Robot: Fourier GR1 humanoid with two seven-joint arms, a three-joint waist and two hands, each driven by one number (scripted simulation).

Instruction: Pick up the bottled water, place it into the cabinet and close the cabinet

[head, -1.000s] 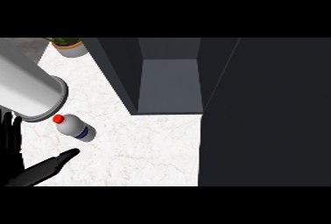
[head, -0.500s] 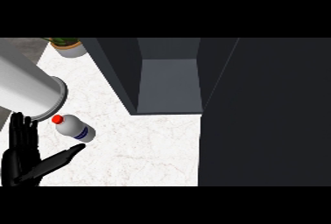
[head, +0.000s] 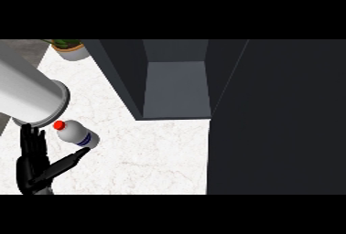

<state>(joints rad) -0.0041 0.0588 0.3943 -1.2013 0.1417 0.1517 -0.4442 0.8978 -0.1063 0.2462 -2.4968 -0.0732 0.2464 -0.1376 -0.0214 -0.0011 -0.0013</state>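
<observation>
Bottled water point(head: 76, 135) sits between your spread left hand's point(head: 35, 167) fingers and thumb; closing carelessly probably knocks it rolling.

This is looking like a home kitchen. A white, marble-patterned table point(head: 148, 151) is filling the lower middle of the head view, and a dark grey cabinet point(head: 128, 73) is standing on it with its inside shelf point(head: 177, 89) showing. A potted plant point(head: 71, 48) is sitting in the far left corner, and a small water bottle point(head: 76, 135) is standing on the stone-like top.
</observation>
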